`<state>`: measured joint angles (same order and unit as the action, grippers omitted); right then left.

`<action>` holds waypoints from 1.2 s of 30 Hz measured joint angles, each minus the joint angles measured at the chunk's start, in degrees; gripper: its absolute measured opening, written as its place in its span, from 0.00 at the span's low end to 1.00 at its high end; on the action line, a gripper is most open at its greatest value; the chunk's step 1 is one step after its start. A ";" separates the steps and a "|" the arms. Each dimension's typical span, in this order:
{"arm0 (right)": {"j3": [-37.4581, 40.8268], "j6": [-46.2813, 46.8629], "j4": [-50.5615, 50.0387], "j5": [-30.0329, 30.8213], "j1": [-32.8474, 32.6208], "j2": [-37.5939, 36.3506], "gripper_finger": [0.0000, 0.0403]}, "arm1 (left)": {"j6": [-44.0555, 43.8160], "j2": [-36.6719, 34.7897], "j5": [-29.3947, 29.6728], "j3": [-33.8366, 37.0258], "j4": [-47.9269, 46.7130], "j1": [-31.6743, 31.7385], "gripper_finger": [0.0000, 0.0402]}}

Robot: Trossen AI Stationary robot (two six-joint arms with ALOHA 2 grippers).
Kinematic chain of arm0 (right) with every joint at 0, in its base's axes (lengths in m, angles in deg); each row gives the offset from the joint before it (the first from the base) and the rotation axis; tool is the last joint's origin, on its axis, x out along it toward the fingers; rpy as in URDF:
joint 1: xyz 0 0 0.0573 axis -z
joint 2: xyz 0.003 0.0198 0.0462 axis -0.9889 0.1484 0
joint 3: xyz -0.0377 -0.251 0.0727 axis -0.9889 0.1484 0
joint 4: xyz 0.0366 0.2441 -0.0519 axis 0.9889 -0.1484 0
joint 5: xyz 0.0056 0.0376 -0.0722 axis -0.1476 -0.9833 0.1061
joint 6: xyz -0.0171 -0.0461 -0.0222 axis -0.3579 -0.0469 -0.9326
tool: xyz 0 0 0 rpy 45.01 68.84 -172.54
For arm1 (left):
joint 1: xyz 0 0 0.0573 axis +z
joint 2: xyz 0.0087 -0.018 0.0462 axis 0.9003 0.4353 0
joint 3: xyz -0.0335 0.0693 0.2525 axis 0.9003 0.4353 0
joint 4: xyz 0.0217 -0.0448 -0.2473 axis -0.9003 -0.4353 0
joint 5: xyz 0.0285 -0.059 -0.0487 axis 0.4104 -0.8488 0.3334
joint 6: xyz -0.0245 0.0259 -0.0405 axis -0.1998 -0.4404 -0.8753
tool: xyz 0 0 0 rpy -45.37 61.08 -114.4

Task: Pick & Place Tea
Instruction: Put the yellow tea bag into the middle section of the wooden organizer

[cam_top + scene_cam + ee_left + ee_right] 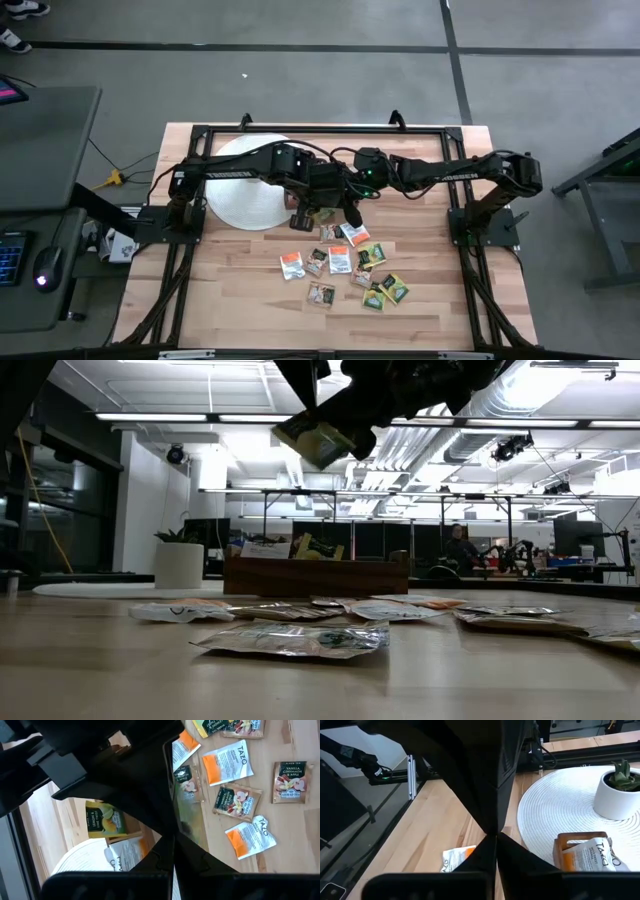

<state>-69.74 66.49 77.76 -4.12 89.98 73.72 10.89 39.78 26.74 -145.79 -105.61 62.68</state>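
High view, grippers: left gripper (303, 213) and right gripper (352, 212) both high over the far middle of the table (240, 300), just beside each other; collision risk.
High view, tea: loose sachets (345, 262) scattered right of centre, nearer than the arms.
Low view, held sachet: green sachet (318, 442) hanging tilted high above the wooden box (315, 573); slip or missed compartment possible.
Left wrist view, jaws: together, seemingly clamped on the sachet's edge; sachets (231, 767) flat on wood beyond.
Right wrist view, jaws: pressed together, nothing visibly between them; box (582, 851) with a white sachet on the round mat (555, 800), near a potted plant (619, 790); knock hazard.
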 joint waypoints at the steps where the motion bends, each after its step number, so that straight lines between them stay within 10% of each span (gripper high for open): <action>1: 0.00 0.06 0.10 0.01 0.00 0.01 0.01 | 0.17 0.00 0.04 0.00 0.02 -0.02 0.00; 15: 0.00 1.56 0.20 1.75 -0.02 0.02 0.00 | 3.63 -0.02 0.92 0.02 0.06 0.00 0.02; 27: 0.00 1.60 -3.80 4.61 0.34 0.02 0.00 | 2.89 -0.47 7.40 0.07 -1.03 0.34 0.44; 36: 0.00 1.56 -8.83 6.93 4.29 -0.02 0.00 | 2.88 -9.08 13.04 3.02 -1.83 4.35 0.50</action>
<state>-69.74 68.05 68.93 2.81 94.27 73.70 13.77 30.69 39.78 -142.76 -107.44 67.03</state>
